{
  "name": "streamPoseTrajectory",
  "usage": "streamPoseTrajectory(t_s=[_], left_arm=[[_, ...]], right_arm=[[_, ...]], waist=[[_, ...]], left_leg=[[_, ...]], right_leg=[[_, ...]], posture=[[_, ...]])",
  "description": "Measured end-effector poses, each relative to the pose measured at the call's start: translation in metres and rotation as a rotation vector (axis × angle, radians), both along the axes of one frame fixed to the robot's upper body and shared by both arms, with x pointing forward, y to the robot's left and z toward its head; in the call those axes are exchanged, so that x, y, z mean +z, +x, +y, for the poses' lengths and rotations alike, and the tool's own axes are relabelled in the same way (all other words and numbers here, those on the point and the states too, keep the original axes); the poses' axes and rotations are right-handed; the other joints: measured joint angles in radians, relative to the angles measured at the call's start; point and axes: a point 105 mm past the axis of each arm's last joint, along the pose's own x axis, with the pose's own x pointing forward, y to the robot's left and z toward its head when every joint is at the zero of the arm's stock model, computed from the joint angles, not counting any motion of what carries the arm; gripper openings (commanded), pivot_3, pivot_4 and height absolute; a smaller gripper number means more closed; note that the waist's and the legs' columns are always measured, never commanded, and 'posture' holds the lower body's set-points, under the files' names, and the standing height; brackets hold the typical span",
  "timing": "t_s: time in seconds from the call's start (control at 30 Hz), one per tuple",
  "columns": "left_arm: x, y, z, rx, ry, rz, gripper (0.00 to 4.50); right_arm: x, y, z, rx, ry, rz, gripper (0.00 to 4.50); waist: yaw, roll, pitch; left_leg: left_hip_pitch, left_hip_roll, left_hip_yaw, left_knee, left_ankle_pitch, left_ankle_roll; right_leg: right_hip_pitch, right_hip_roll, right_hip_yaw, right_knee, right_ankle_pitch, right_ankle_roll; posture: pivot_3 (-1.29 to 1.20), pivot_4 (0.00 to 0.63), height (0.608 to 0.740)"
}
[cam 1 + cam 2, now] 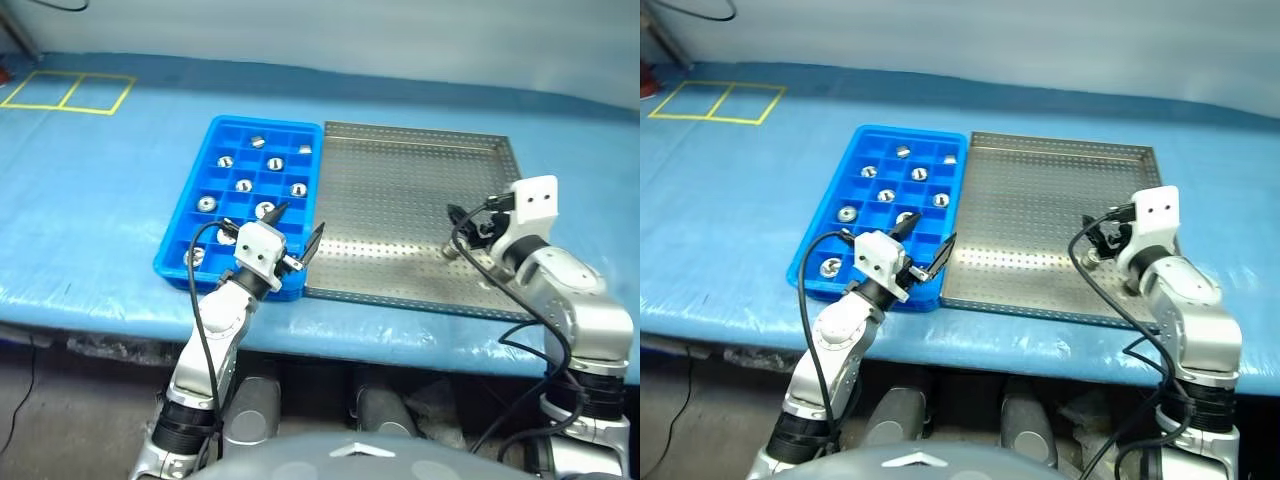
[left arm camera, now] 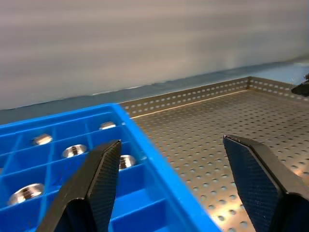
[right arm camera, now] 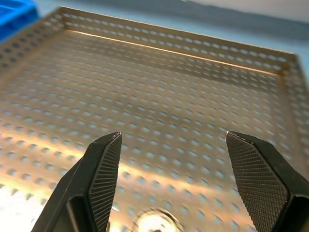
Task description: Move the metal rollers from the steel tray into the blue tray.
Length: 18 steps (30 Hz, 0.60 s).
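The blue tray lies left of the steel tray, edge to edge. Several metal rollers sit in the blue tray's cells, one per cell. My left gripper hangs open over the blue tray's near right corner, at the seam between the two trays, with nothing between its fingers. Over the near right part of the steel tray my right gripper is open. One roller rests on the perforated floor just below and between the right fingers, not gripped.
Both trays rest on a table under a blue cover, whose front edge runs just behind my arms. Yellow tape squares mark the far left corner. A pale wall closes off the back.
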Motion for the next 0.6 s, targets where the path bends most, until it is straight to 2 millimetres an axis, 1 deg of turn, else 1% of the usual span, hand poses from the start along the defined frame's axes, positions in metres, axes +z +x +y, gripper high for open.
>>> streamPoseTrajectory(t_s=[0.07, 0.13, 0.2, 0.3, 0.43, 0.5, 0.6], left_arm=[[0.002, 0.0, -0.001, -0.007, -0.004, -0.009, 3.72], [0.001, 0.0, -0.001, -0.007, -0.007, -0.009, 3.72], [0.001, -0.001, -0.001, -0.006, -0.009, -0.013, 3.72], [-0.002, -0.002, 0.001, 0.003, -0.013, -0.003, 3.72], [-0.005, -0.003, 0.005, 0.03, -0.011, 0.008, 3.72], [-0.007, -0.003, 0.008, 0.043, -0.011, 0.012, 3.72], [-0.011, -0.005, 0.013, 0.072, -0.01, 0.028, 3.72]], right_arm=[[-0.001, -0.001, -0.005, -0.017, 0.009, 0.019, 3.61], [-0.004, 0.0, -0.002, -0.009, 0.028, 0.04, 3.61], [-0.003, 0.005, 0.004, 0.011, 0.038, 0.043, 3.61], [-0.003, 0.014, 0.016, 0.049, 0.052, 0.048, 3.61], [-0.016, 0.023, 0.024, 0.063, 0.072, 0.097, 3.61], [-0.024, 0.026, 0.022, 0.039, 0.072, 0.132, 3.61], [-0.04, 0.027, 0.011, -0.025, 0.072, 0.19, 3.61]], waist=[[-0.034, 0.0, 0.0], [-0.054, 0.0, 0.0], [-0.063, 0.001, 0.0], [-0.062, 0.001, 0.0], [-0.051, 0.001, 0.0], [-0.044, 0.001, 0.0], [-0.034, 0.001, 0.0]], left_leg=[[0.004, 0.0, 0.0, 0.0, 0.0, 0.001], [0.005, 0.0, 0.0, 0.0, 0.001, 0.002], [0.005, 0.0, 0.0, 0.0, 0.002, 0.004], [0.005, -0.001, 0.0, 0.0, 0.003, 0.005], [0.003, -0.003, -0.001, 0.0, 0.003, 0.005], [0.003, -0.004, -0.001, 0.0, 0.003, 0.005], [0.003, -0.004, -0.001, -0.001, 0.003, 0.005]], right_leg=[[0.004, 0.0, 0.0, 0.001, -0.001, 0.0], [0.004, 0.0, 0.001, 0.002, 0.0, 0.0], [0.004, 0.0, 0.002, 0.002, 0.0, 0.001], [0.005, 0.0, 0.002, 0.002, 0.001, 0.001], [0.004, -0.001, 0.003, 0.001, 0.001, 0.002], [0.004, -0.001, 0.003, 0.0, 0.002, 0.003], [0.004, -0.002, 0.003, 0.0, 0.002, 0.003]], posture=[[0.0, 0.15, 0.74], [0.01, 0.15, 0.74], [0.02, 0.15, 0.74], [0.04, 0.15, 0.74], [0.08, 0.15, 0.74], [0.09, 0.15, 0.74], [0.11, 0.15, 0.74]])
